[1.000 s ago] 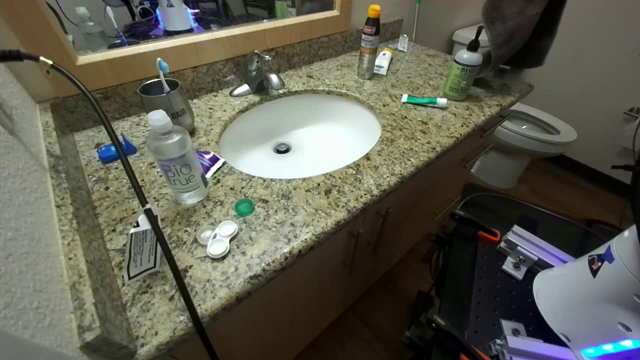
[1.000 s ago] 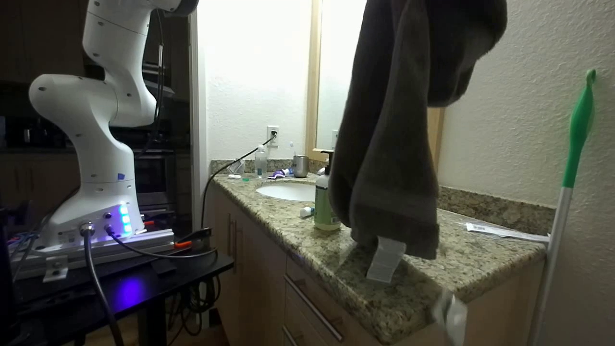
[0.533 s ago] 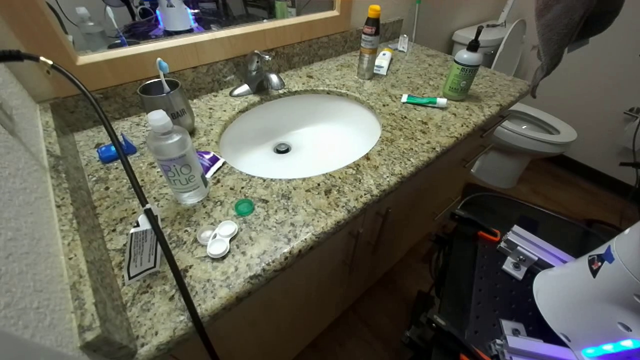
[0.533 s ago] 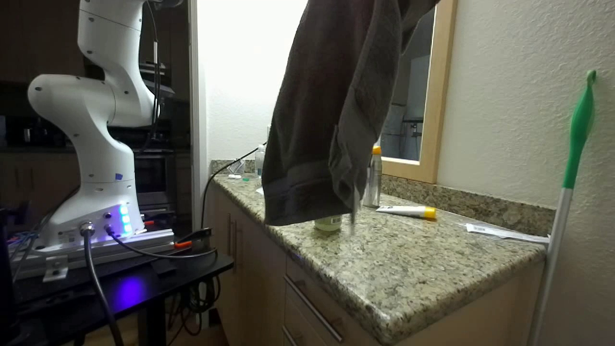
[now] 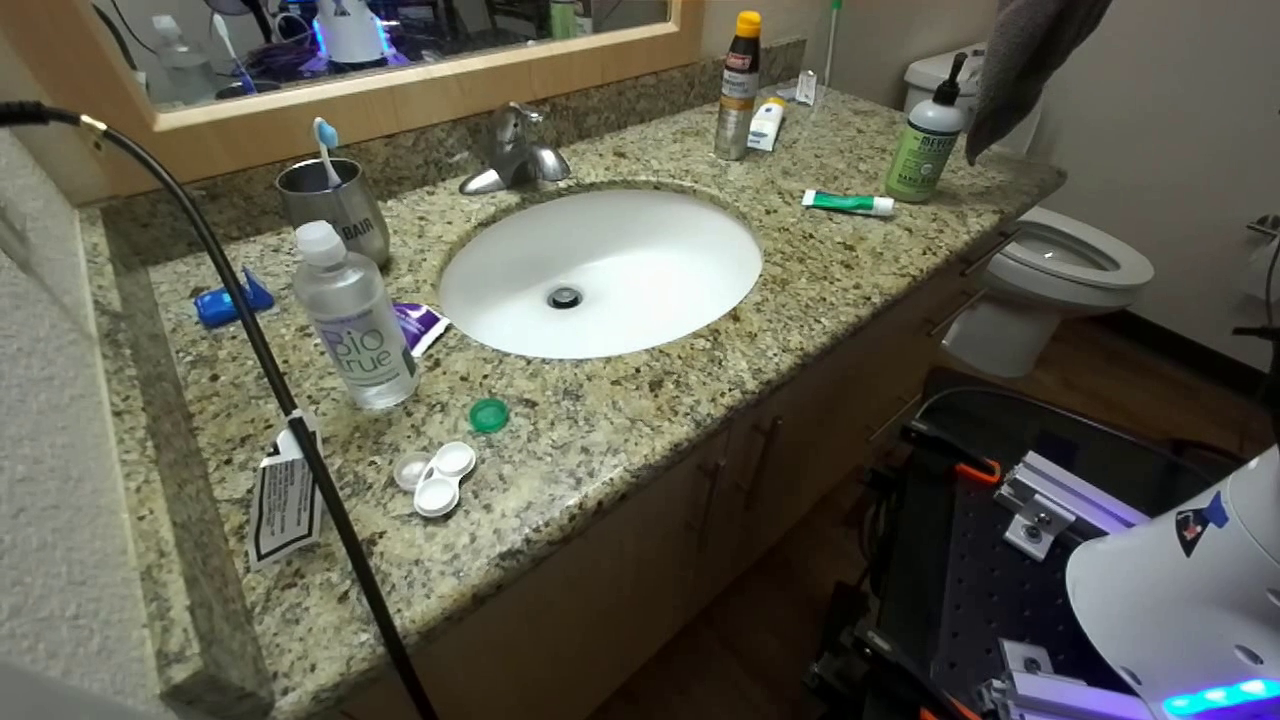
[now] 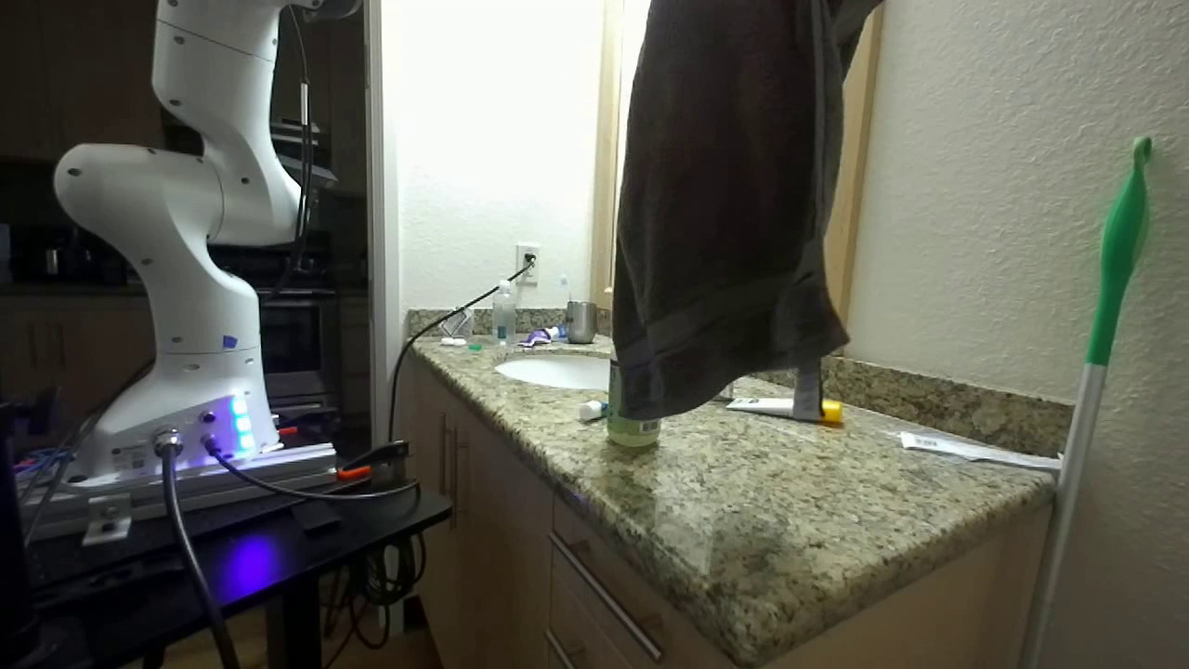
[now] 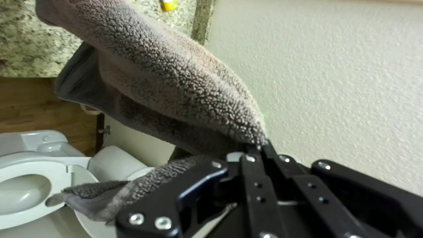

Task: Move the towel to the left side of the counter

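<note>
Towel (image 6: pixel 725 214), one, dark grey, pale label (image 6: pixel 806 390) at its lower edge: hangs in the air at the far end of the counter (image 5: pixel 620 430) as an exterior view shows it, near the upright pump bottle (image 5: pixel 923 158); whether cloth and bottle touch, cannot tell. Gripper (image 7: pixel 260 150), one, black: jaws drawn together on a pinched fold of the towel, the rest of the cloth fanning out in the wrist view. Robot arm (image 6: pixel 139 195), one, white, base mounted on a black stand (image 6: pixel 353 525). Counter, speckled stone, bears: green-and-white tube (image 5: pixel 848 203), lying near the pump bottle; tall can (image 5: pixel 738 95), yellow cap, upright; white tube (image 5: pixel 766 126), yellow cap, lying just beside the can; oval white sink (image 5: pixel 650 270), set in, with metal faucet (image 5: pixel 514 158) behind; metal cup (image 5: pixel 345 215), toothbrush (image 5: pixel 327 150) standing inside; clear bottle (image 5: pixel 355 325) lettered "Bio true", upright; purple tube (image 5: pixel 420 325), partly hidden behind it; blue article (image 5: pixel 233 298), kind unclear; green cap (image 5: pixel 488 415); white double case (image 5: pixel 445 478), near the green cap; black cable (image 5: pixel 353 555), paper tag (image 5: pixel 284 510) attached, crossing in front. Pole (image 6: pixel 1121 242), green-handled, one, upright beside the counter; toilet (image 5: pixel 1050 290), white, one, past the counter
</note>
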Tool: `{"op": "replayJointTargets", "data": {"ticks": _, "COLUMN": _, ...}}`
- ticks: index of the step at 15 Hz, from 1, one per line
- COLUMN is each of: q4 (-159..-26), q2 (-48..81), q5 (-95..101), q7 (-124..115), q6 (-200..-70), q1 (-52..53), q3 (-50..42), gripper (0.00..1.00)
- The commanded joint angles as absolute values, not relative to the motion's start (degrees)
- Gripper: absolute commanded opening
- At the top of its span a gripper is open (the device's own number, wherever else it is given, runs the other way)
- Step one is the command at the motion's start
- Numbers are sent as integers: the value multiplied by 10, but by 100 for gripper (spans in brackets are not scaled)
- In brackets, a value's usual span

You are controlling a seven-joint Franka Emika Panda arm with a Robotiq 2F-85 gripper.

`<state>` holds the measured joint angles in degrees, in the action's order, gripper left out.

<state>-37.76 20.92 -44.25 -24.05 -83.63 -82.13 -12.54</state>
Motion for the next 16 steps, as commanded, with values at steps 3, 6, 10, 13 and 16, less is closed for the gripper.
{"op": "replayJointTargets", "data": {"ticks": 3, "q4": -261, "q2": 217, "q5": -397, "q7": -264, "q6": -896, "q1": -785, "q3": -95, "gripper": 1}}
{"op": "replayJointTargets", "data": {"ticks": 6, "q4": -210, "q2": 211, "q5": -313, "q7": -238, "q6": -875, "q1": -726, "q3": -75, "gripper": 1}}
{"op": "replayJointTargets", "data": {"ticks": 10, "q4": -207, "q2": 177, "q5": -184, "q7": -204, "q6": -863, "q1": -607, "q3": -53, "gripper": 1}}
{"op": "replayJointTargets", "data": {"ticks": 13, "q4": -215, "q2": 173, "q5": -188, "q7": -209, "q6": -869, "q1": -587, "q3": -47, "gripper": 6}}
{"op": "replayJointTargets", "data": {"ticks": 16, "q4": -214, "q2": 166, "q5": -187, "q7": -192, "q6": -859, "q1": -564, "q3": -44, "gripper": 6}}
